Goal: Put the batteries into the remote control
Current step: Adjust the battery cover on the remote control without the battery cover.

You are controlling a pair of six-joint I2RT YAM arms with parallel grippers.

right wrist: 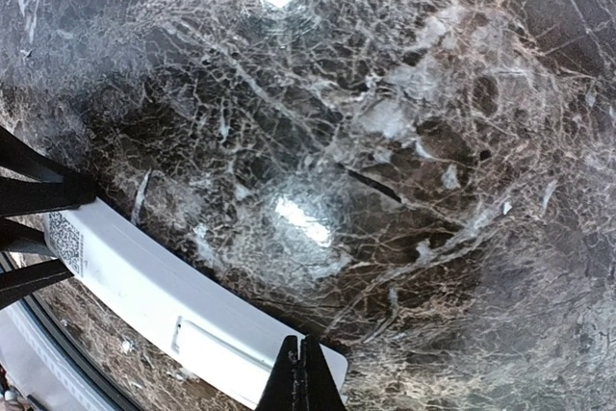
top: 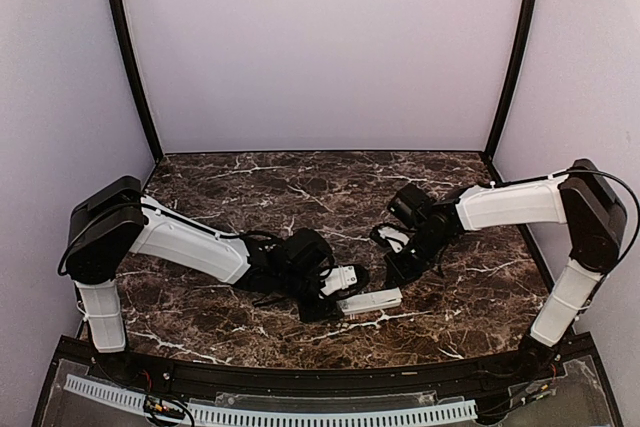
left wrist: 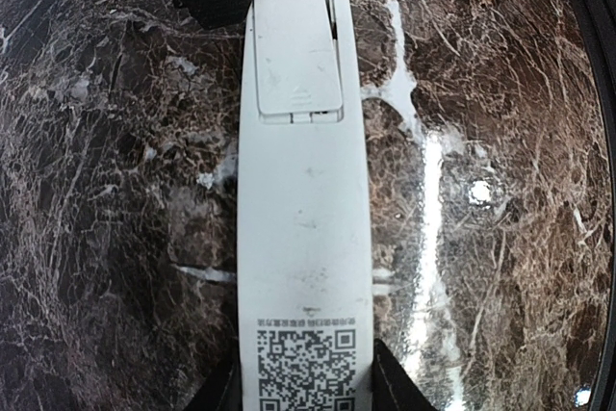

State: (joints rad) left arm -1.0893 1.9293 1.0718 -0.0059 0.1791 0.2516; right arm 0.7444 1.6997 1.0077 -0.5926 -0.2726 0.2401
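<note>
We clamp the left gripper [left wrist: 306, 394] on the QR end of the remote control [left wrist: 303, 199], arm stretched low, our right gripper [right wrist: 300, 372] pinched closed over its other end.

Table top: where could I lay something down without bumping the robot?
The far strip of the table along the back wall looks bare, and so does the near strip between the arm bases. The middle is crowded: the left hand, right hand and remote control meet there.
</note>
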